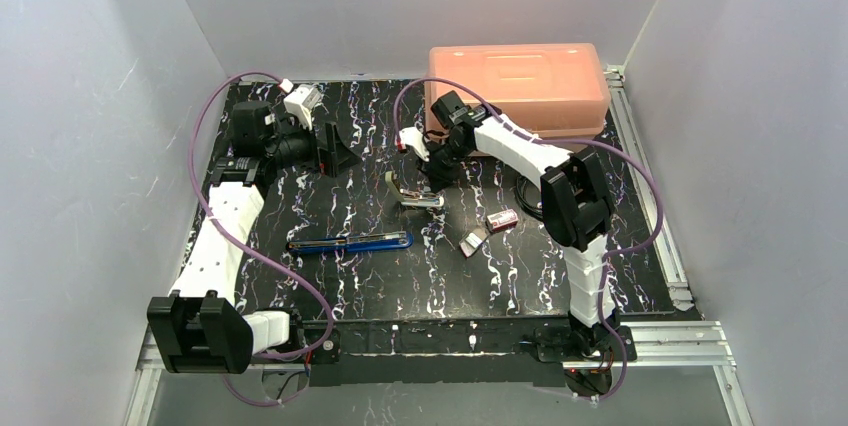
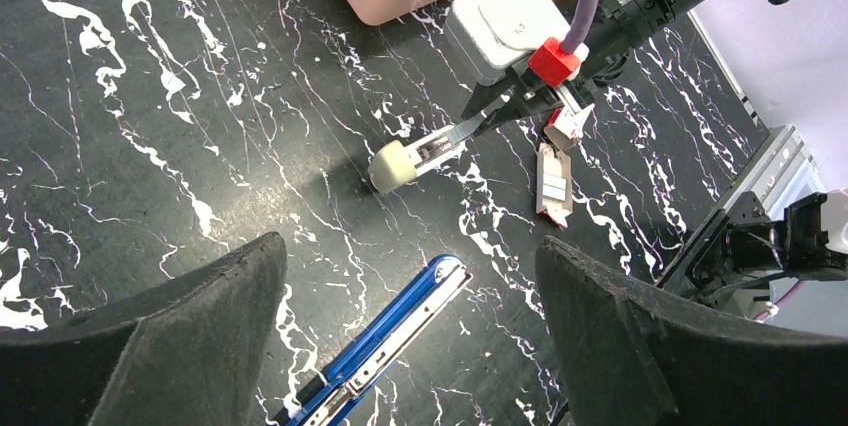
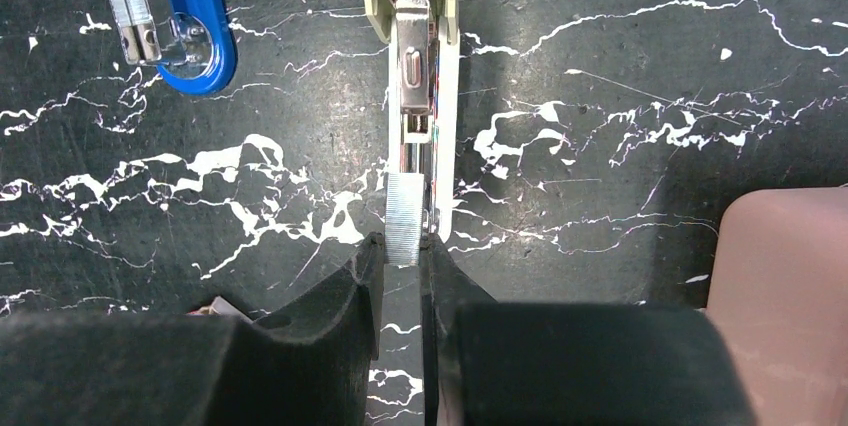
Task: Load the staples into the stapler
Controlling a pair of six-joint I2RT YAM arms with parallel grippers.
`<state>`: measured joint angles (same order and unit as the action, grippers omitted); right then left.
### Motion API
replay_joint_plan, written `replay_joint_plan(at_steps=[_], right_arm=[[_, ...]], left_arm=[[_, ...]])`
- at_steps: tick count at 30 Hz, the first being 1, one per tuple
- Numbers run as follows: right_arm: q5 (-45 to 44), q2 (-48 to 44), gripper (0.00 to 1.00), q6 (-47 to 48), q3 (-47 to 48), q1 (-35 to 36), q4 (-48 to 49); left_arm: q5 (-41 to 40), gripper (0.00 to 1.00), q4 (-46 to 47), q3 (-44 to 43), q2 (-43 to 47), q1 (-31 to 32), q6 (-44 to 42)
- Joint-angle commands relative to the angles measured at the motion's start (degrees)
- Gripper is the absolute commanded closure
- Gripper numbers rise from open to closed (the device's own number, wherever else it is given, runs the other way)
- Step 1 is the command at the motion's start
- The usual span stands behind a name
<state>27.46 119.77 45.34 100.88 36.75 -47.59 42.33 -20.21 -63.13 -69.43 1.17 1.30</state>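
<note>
Top view: the right gripper (image 1: pixel 433 178) is lowered over the stapler (image 1: pixel 415 198), which lies open near the middle of the table (image 1: pixel 450 286). Right wrist view: the jaws are closed on the staples (image 3: pixel 405 218), a single short, silvery, ribbed strip pinched at its near end between the black fingertips (image 3: pixel 365 266). The strip points away from the fingers and runs parallel to the stapler's exposed metal magazine (image 3: pixel 413 66). It overlaps the near end of the rail, slightly left of the centre line. Whether it sits in the channel or hangs just above it cannot be told. The cream body of the stapler flanks the rail on both sides. Left wrist view: the left gripper (image 2: pixel 408 256) has its jaws spread wide and holds nothing. It hangs above the table at the far left, well apart from the stapler (image 2: pixel 415 156). A blue stapler (image 1: pixel 350 242), also opened out flat, lies on the table to the left of the first one and nearer the arm bases, touching neither gripper. The red box (image 1: pixel 503 218) and its pale tray (image 1: pixel 472 242) lie separately, just beside each other, to the right of the stapler. A pink bin (image 1: pixel 520 86) stands at the far right corner.
</note>
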Motion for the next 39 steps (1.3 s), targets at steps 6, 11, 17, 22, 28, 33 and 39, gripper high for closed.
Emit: replay_joint_plan(at_steps=[6, 11, 17, 22, 28, 33, 39], right_arm=[[-2.35, 1.89, 0.94, -4.25, 0.37, 0.95, 3.16], [-3.07, 2.70, 0.94, -4.43, 0.59, 1.13, 3.32], [-3.53, 2.95, 0.95, -4.50, 0.72, 1.22, 3.39], [-3.22, 2.77, 0.95, -4.47, 0.57, 1.22, 3.25], [-2.42, 0.00, 0.95, -6.73, -2.29, 1.22, 7.10], [-2.14, -2.50, 0.96, -8.32, -4.24, 1.25, 9.46], [-1.72, -4.46, 0.96, -9.00, -5.42, 1.24, 10.14]], left_arm=[[0.25, 0.07, 0.17, 1.16, 1.93, -0.47, -0.15], [0.30, 0.07, -0.02, 1.17, 1.89, -0.47, -0.18], [0.30, 0.07, -0.17, 1.17, 1.84, -0.47, -0.25], [0.33, 0.07, -0.14, 1.17, 1.84, -0.47, -0.28], [0.14, 0.07, 0.08, 1.72, 1.97, -0.47, -0.44], [0.04, 0.07, -0.03, 1.70, 2.14, -0.48, -0.60], [0.24, 0.07, 0.17, 1.87, 2.02, -0.47, -0.42]])
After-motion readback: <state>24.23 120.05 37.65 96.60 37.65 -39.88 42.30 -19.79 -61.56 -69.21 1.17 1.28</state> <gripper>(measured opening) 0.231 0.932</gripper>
